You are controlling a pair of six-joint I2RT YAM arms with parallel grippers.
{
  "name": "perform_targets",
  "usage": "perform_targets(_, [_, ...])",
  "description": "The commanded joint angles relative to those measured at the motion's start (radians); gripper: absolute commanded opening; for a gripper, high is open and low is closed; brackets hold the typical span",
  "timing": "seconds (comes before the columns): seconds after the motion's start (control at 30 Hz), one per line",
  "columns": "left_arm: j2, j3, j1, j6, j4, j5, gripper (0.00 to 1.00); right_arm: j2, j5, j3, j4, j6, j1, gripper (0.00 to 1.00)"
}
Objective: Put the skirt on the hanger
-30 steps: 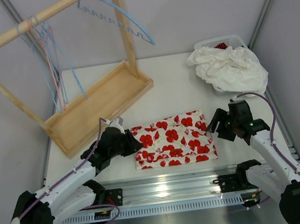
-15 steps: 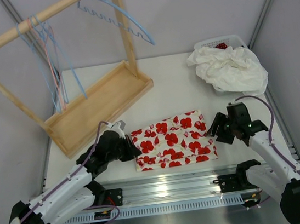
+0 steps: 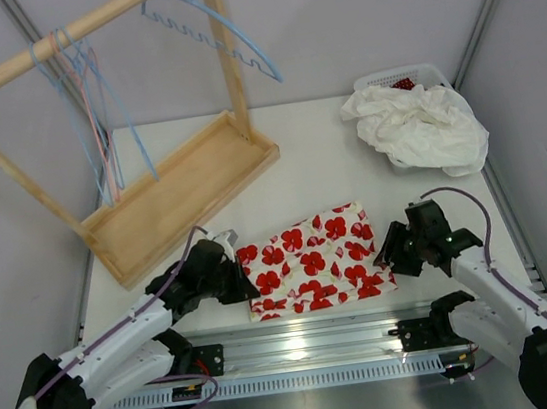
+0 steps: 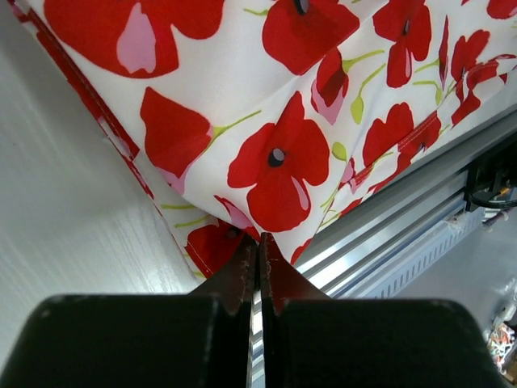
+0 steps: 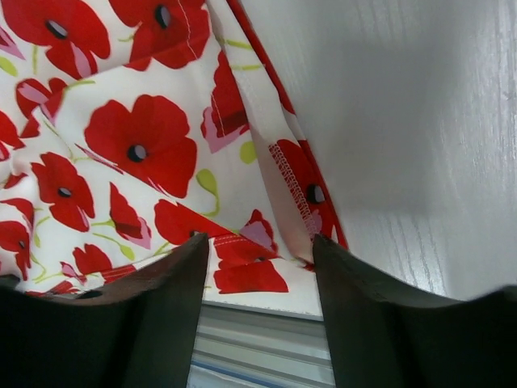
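The skirt (image 3: 311, 260), white with red poppies, lies folded flat near the table's front edge. My left gripper (image 3: 246, 281) is at its near left corner. In the left wrist view the left gripper (image 4: 257, 239) is shut, with the hem of the skirt (image 4: 266, 121) pinched at its tips. My right gripper (image 3: 393, 254) is at the skirt's near right corner. In the right wrist view the right gripper (image 5: 258, 242) is open, its fingers astride the corner of the skirt (image 5: 137, 145). A light blue hanger (image 3: 265, 64) hangs from the wooden rack (image 3: 185, 181) at the back left.
More thin hangers (image 3: 89, 108) hang at the rack's left end. A crumpled white cloth (image 3: 419, 125) lies over a white basket (image 3: 400, 77) at the back right. A metal rail (image 3: 312, 346) runs along the table's near edge, just in front of the skirt.
My left gripper has shut on the skirt's near left corner. The skirt has turned and slid toward the front edge. My right gripper has come down to the near right corner and narrowed slightly.
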Motion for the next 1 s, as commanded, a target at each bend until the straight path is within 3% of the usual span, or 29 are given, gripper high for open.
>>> perform_targets(0.0, [-0.010, -0.001, -0.013, 0.002, 0.009, 0.050, 0.03, 0.025, 0.016, 0.002, 0.057, 0.014, 0.020, 0.53])
perform_targets(0.07, [-0.012, 0.001, -0.014, 0.002, 0.000, 0.052, 0.03, 0.053, 0.013, 0.009, 0.065, 0.011, 0.026, 0.37])
perform_targets(0.1, [-0.012, 0.001, -0.014, 0.001, -0.011, 0.052, 0.02, 0.060, 0.013, 0.020, 0.064, 0.010, 0.029, 0.17])
perform_targets(0.17, [-0.014, 0.001, -0.016, 0.001, -0.023, 0.059, 0.02, 0.074, 0.013, 0.040, 0.030, 0.010, 0.035, 0.00])
perform_targets(0.57, [0.008, 0.234, -0.016, 0.076, -0.155, 0.082, 0.02, -0.075, 0.034, 0.269, -0.243, 0.040, 0.059, 0.00])
perform_targets(0.9, [-0.043, 0.162, -0.016, 0.084, -0.229, 0.105, 0.04, -0.133, 0.013, 0.158, -0.377, 0.051, 0.059, 0.01])
perform_targets(0.93, [-0.047, 0.148, -0.016, 0.084, -0.232, 0.105, 0.10, -0.142, -0.030, 0.149, -0.369, 0.051, 0.061, 0.08])
perform_targets(0.97, [-0.049, 0.144, -0.016, 0.085, -0.238, 0.102, 0.15, -0.151, -0.042, 0.143, -0.367, 0.062, 0.063, 0.26])
